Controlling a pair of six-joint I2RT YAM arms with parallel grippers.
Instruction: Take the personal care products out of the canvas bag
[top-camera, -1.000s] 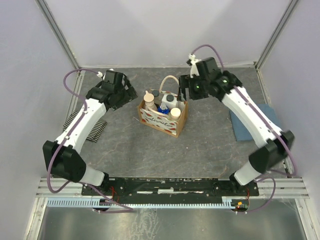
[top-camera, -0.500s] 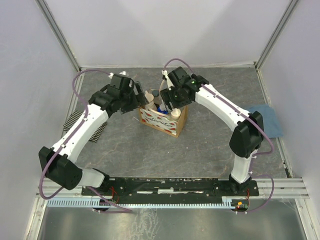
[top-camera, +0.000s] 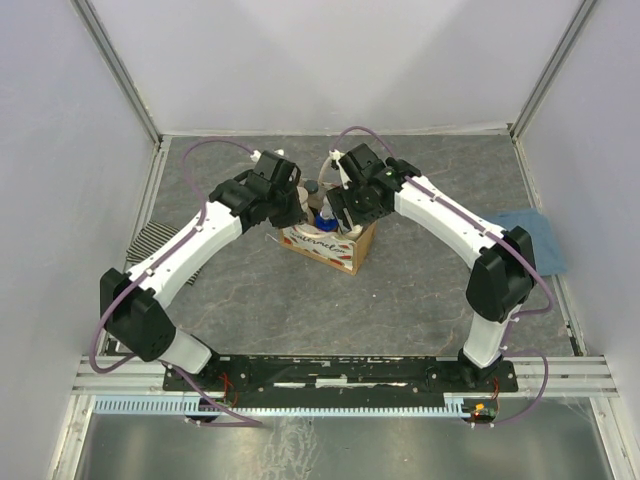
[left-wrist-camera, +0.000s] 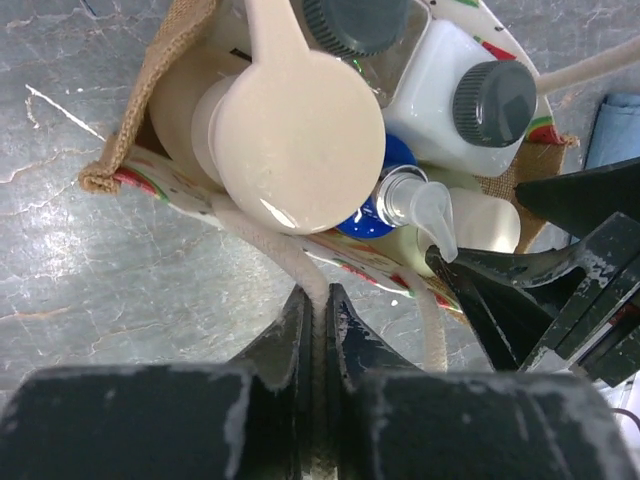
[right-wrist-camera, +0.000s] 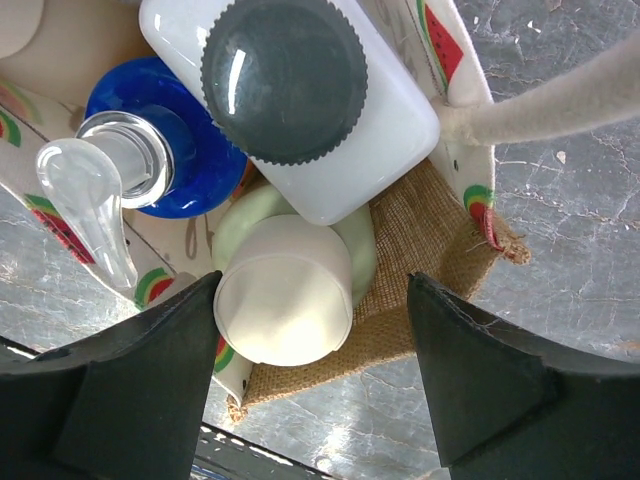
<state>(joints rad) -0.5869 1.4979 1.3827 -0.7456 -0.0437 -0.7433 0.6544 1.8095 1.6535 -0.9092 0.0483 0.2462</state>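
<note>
The canvas bag (top-camera: 322, 241) stands mid-table with the personal care products upright inside. My left gripper (left-wrist-camera: 318, 296) is shut on the bag's cream loop handle (left-wrist-camera: 288, 252) at its near left side. In the left wrist view a big cream-capped bottle (left-wrist-camera: 300, 125), a white bottle with a dark cap (left-wrist-camera: 455, 105) and a clear pump head (left-wrist-camera: 422, 205) fill the bag. My right gripper (right-wrist-camera: 315, 285) hangs open over the bag's corner. Its jaws straddle the pale green bottle's cream cap (right-wrist-camera: 285, 300), beside the white black-capped bottle (right-wrist-camera: 285, 75) and the blue cap (right-wrist-camera: 215, 175).
A folded blue cloth (top-camera: 535, 240) lies at the right edge of the table. A black-and-white striped cloth (top-camera: 150, 238) lies at the left edge under the left arm. Grey walls and metal frame posts close the table in on three sides.
Both arms swung inward over the bag. The left gripper went from open to shut on the loop handle. The right gripper came down over the cream-capped green bottle.
</note>
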